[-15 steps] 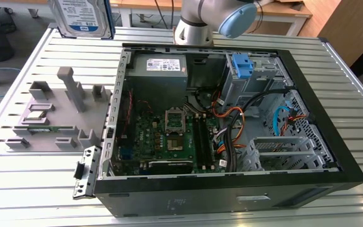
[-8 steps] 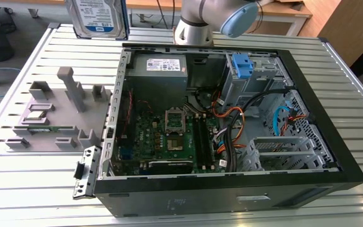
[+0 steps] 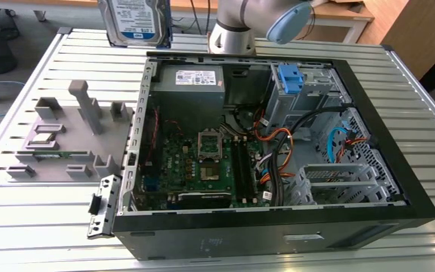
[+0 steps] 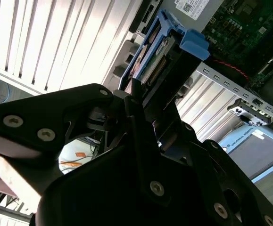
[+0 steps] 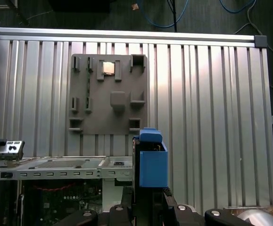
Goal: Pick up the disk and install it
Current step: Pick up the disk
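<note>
The disk [image 3: 136, 20] hangs upright in the air above the far edge of the table, beyond the open computer case [image 3: 278, 226]. Its white-and-blue label faces the exterior camera and blue rails frame its sides. In the second wrist view my gripper [image 4: 143, 101] is shut on the disk [image 4: 162, 47], with its black fingers clamped on the two flat faces. In the first wrist view the disk [image 5: 153, 162] appears edge-on, rising out of the gripper [image 5: 148, 202] over the ribbed table beside the case's wall.
The case lies open with its motherboard [image 3: 202, 164], grey power-supply box [image 3: 191, 79], cables and a drive cage holding a blue bracket [image 3: 289, 79]. A grey fixture plate [image 3: 59, 141] with upright posts sits on the table at the exterior view's left. The arm's base [image 3: 233, 34] stands behind the case.
</note>
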Robot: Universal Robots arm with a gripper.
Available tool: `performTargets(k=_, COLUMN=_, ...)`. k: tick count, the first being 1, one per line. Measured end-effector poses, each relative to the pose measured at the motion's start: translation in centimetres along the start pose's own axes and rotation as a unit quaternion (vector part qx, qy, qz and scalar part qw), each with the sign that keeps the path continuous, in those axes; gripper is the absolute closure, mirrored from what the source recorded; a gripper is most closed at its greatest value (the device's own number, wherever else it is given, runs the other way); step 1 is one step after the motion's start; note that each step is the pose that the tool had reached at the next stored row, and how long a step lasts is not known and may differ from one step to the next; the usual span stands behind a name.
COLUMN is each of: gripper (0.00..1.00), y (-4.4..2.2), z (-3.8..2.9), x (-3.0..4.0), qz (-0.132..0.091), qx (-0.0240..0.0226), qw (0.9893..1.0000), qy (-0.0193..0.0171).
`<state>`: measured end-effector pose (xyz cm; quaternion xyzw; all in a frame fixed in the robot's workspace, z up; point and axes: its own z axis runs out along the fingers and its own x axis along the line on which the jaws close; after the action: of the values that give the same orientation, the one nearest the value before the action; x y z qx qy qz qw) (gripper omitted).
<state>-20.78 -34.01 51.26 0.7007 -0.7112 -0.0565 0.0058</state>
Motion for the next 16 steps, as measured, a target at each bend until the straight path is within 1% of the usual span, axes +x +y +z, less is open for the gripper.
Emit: performTargets(k=16, gripper=0.65, y=-6.32, z=-0.55, x=-0.12, qz=0.0, qx=0.0, qw=1.0, qy=0.0)
